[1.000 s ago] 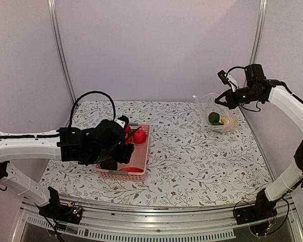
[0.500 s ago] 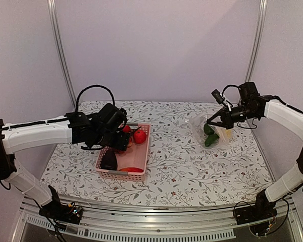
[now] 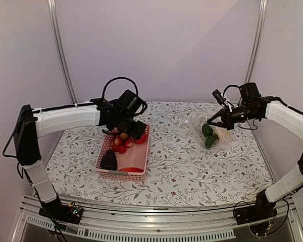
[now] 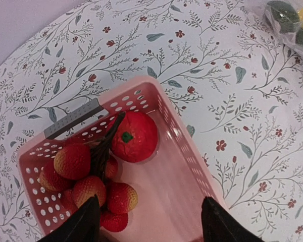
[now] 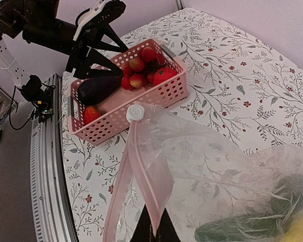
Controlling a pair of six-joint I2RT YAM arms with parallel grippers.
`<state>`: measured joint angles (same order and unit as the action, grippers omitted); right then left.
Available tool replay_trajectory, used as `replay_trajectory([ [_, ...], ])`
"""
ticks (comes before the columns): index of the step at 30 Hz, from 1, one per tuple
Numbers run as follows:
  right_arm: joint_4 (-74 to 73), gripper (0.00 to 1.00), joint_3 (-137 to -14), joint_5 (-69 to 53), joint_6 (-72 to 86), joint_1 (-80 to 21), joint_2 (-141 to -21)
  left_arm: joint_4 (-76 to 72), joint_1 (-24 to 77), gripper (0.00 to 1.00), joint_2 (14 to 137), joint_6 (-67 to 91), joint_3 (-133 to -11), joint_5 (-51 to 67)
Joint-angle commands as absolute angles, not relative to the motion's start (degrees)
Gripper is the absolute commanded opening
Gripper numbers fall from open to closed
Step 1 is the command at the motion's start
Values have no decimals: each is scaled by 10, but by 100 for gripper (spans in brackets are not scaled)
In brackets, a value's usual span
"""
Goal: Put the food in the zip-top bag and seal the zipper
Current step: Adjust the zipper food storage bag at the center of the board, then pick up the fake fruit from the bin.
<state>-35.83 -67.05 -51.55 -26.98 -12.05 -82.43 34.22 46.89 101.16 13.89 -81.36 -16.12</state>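
The left pincer (image 4: 150, 200) hangs over the far end of the pink basket (image 3: 122, 175). Its two fingers are spread wide with nothing between them. The basket sits on the left half of the worktop (image 3: 192, 171), about midway between the far and near edges.

At the basket's far end a red tomato (image 4: 135, 136) lies just beside a cluster of small red-and-yellow fruits (image 4: 86, 181). A dark eggplant (image 3: 109, 160) lies along the left wall, closer to the near end. One more red piece (image 3: 131, 170) rests against the near wall.

The right pincer (image 5: 156, 228) is clamped tight on the pinkish zipper (image 5: 149, 176) strip at the mouth of the zip-top bag (image 5: 217, 151), below a small white round slider (image 5: 135, 112). The bag is toward the far right corner of the worktop, its mouth edge held up by that grip and the rest sagging beneath. Through the clear plastic show a green cucumber (image 5: 232, 229), a yellow lemon (image 5: 299, 234) and a darker green round piece (image 5: 293, 189), all bunched at the bottom. The bag and the basket are well apart.
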Motion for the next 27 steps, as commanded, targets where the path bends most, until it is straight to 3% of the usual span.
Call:
replay_trajectory([
  [1, -352, 0, -664, -519, -276, -120, -807, 354, 457, 65, 1063, 39, -867, -176],
  [6, -352, 0, -663, -514, -278, -120, -809, 363, 433, 50, 1106, -14, -911, -173],
  [19, -352, 0, -663, -512, -279, -120, -820, 355, 415, 44, 1198, -33, -991, -136],
  [27, -354, 0, -663, -511, -279, -120, -822, 380, 406, 31, 1247, -26, -1027, -165],
])
